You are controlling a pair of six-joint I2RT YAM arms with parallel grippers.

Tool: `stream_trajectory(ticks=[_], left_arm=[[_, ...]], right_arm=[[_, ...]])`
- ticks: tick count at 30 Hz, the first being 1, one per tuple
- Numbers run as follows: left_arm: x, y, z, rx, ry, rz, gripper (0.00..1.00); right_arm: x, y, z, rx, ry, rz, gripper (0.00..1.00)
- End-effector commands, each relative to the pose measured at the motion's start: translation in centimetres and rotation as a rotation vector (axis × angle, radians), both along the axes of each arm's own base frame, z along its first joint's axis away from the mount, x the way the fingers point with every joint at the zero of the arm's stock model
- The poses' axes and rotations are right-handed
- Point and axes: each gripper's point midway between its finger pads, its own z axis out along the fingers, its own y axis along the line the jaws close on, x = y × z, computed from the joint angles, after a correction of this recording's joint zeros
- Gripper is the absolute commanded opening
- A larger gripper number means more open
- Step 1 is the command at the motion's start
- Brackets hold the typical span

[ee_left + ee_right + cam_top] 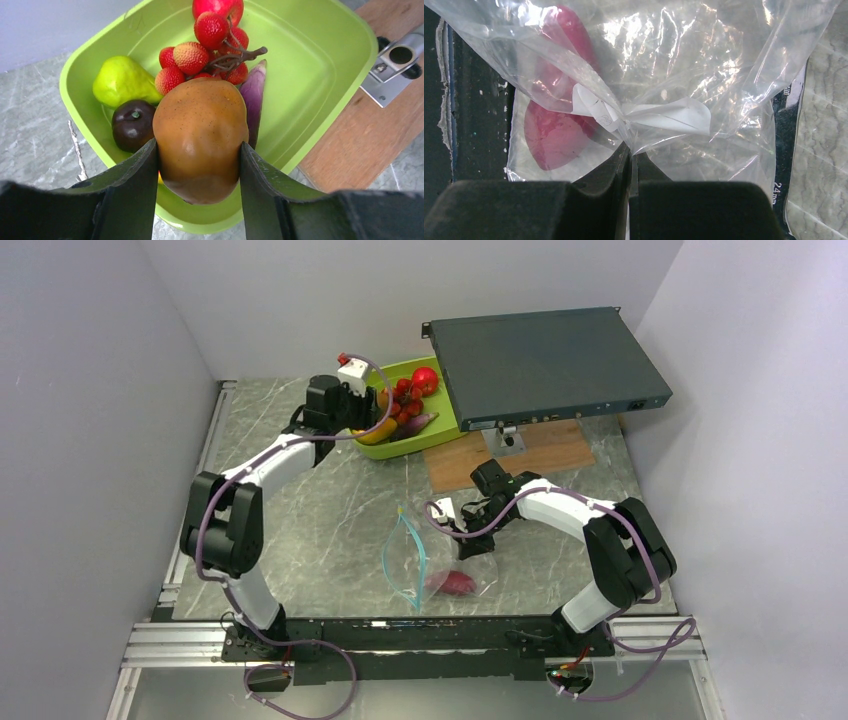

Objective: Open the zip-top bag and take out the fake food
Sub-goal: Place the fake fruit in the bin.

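My left gripper (199,165) is shut on the orange-yellow mango (200,135) and holds it over the near rim of the lime-green tray (320,65). In the tray lie a green pear (122,80), a dark plum (132,124), a red lychee bunch (200,50), a purple eggplant (253,95) and a red apple (217,7). My right gripper (630,150) is shut on a pinch of the clear zip-top bag (684,65), which holds one red fruit (556,135). In the top view the bag (425,560) lies near the table's front, its blue zip strip (415,540) gaping.
A flat dark grey box (545,365) sits raised on a metal stand above a wooden board (520,455) at the back right, next to the tray (440,435). White walls close in the table on three sides.
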Motion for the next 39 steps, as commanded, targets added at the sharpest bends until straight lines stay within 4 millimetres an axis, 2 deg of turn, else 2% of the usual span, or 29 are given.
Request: stream_trajectory(ticks=[1, 8, 11, 12, 15, 16, 17, 22, 27, 31, 39], left_arm=[[1.1, -0.2, 0.1, -0.012, 0.023, -0.015, 0.22], [2.3, 0.7, -1.8, 0.005, 0.059, 0.028, 0.42], [2.6, 0.6, -2.0, 0.001, 0.069, 0.015, 0.47], [2.5, 0.5, -1.9, 0.002, 0.069, 0.005, 0.52], [2.5, 1.1, -1.0, -0.003, 0.036, 0.033, 0.88], [2.3, 1.3, -0.6, -0.006, 0.015, 0.041, 0.95], [2.0, 1.4, 0.1, -0.012, -0.011, 0.046, 0.99], [-0.1, 1.9, 3.3, -0.06, -0.101, 0.039, 1.0], [-4.1, 2.3, 5.6, -0.299, -0.137, -0.033, 1.0], [-8.3, 1.9, 5.1, -0.449, -0.038, -0.137, 1.0], [-16.7, 1.9, 4.8, -0.52, 0.069, -0.191, 1.0]], right_arm=[[0.3, 0.4, 0.6, 0.019, -0.032, 0.023, 0.06], [0.2, 0.4, 0.5, 0.015, -0.024, 0.024, 0.06], [0.2, 0.3, 0.4, 0.012, -0.024, 0.024, 0.06], [0.3, 0.3, 0.4, 0.012, -0.024, 0.024, 0.06], [0.3, 0.4, 0.5, 0.013, -0.025, 0.024, 0.06], [0.2, 0.3, 0.4, 0.012, -0.024, 0.024, 0.06], [0.2, 0.3, 0.4, 0.013, -0.022, 0.024, 0.06], [0.2, 0.3, 0.4, 0.013, -0.021, 0.027, 0.06], [0.2, 0.3, 0.6, 0.016, -0.032, 0.028, 0.06], [0.2, 0.3, 0.7, 0.017, -0.035, 0.029, 0.06], [0.3, 0.2, 1.1, 0.024, -0.055, 0.03, 0.06]])
